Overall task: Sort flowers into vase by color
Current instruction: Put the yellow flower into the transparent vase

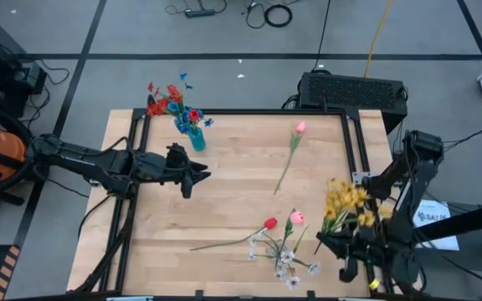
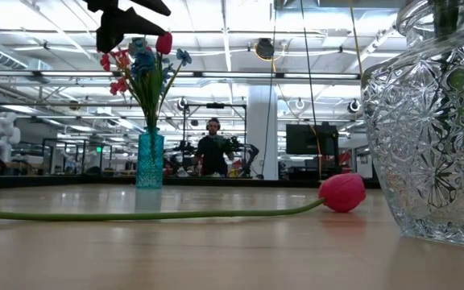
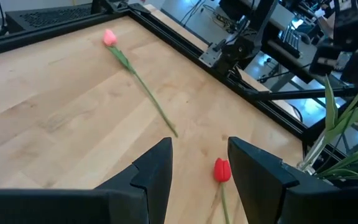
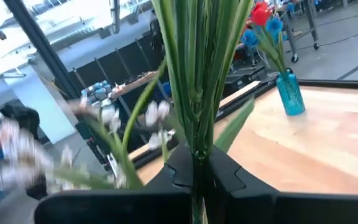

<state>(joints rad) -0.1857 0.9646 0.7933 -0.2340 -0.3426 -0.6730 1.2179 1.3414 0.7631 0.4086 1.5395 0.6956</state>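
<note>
1. Flowers: red and blue stems fill the teal vase (image 1: 197, 138) at the counter's (image 1: 233, 196) far edge.
2. Right gripper (image 4: 194, 163) pinches yellow stems (image 1: 346, 202) by the glass vase (image 2: 433, 121).
3. Left gripper (image 3: 199, 163) hovers open; the red tulip (image 3: 221, 169) looks next.

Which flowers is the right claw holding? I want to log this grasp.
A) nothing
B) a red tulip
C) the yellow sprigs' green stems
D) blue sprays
C: in the right wrist view the right claw is shut on green stems, and the high view shows yellow sprigs above it.
</note>
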